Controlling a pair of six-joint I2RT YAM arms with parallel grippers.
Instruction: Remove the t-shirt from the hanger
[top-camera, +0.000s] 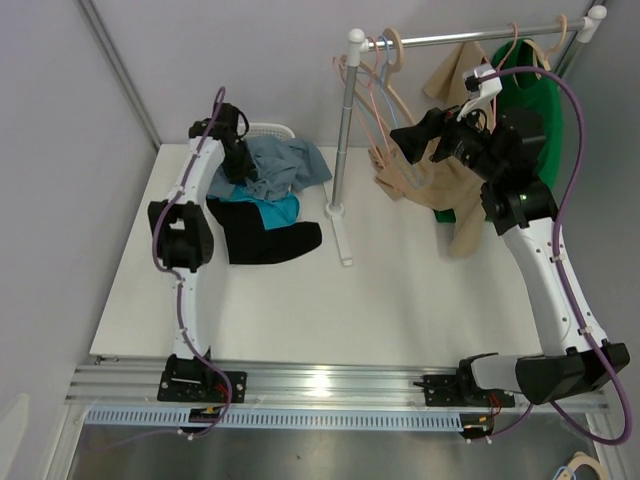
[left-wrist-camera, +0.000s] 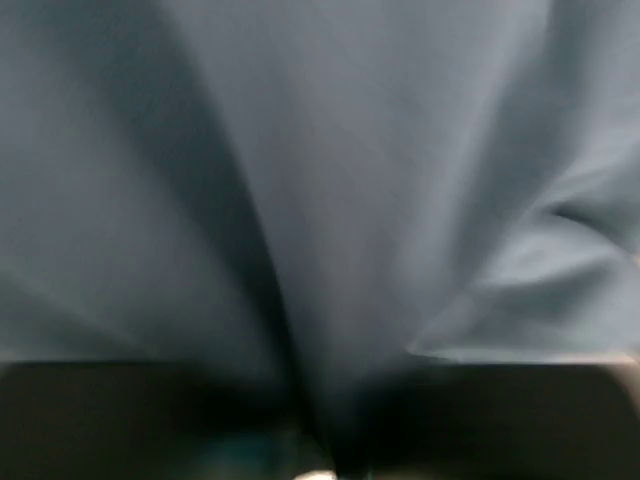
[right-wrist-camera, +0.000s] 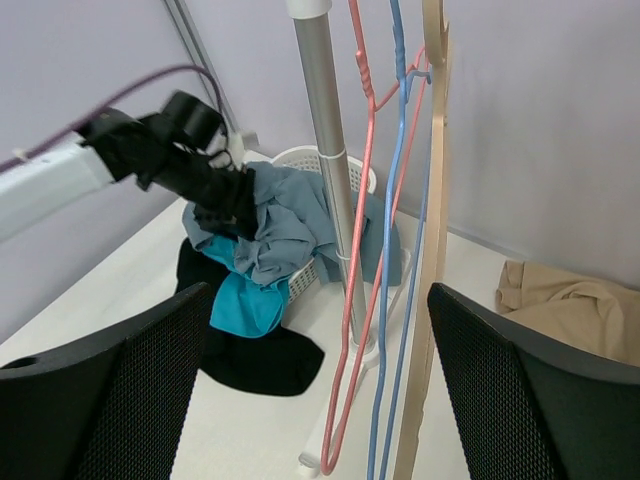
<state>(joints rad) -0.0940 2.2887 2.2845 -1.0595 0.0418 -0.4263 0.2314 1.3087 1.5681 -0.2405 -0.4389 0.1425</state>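
Top external, white basket (top-camera: 268, 129) holding grey-blue garment (top-camera: 292, 163), left hand (top-camera: 239, 165) buried in it, grip unclear, right hand (top-camera: 402, 142) open

A grey-blue shirt (top-camera: 290, 165), teal cloth (top-camera: 272, 210), black garment (top-camera: 270, 242); white basket (top-camera: 270, 130); tan t-shirt (top-camera: 425, 180); green garment (top-camera: 530, 90); pink hanger (right-wrist-camera: 355, 300); blue hanger (right-wrist-camera: 392, 300). The blurred left wrist view seems plain grey-blue.

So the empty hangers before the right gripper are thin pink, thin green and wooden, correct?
No: the middle one is blue, not green. The right wrist view shows the thin pink hanger, the thin blue hanger and the wooden hanger before the right gripper.
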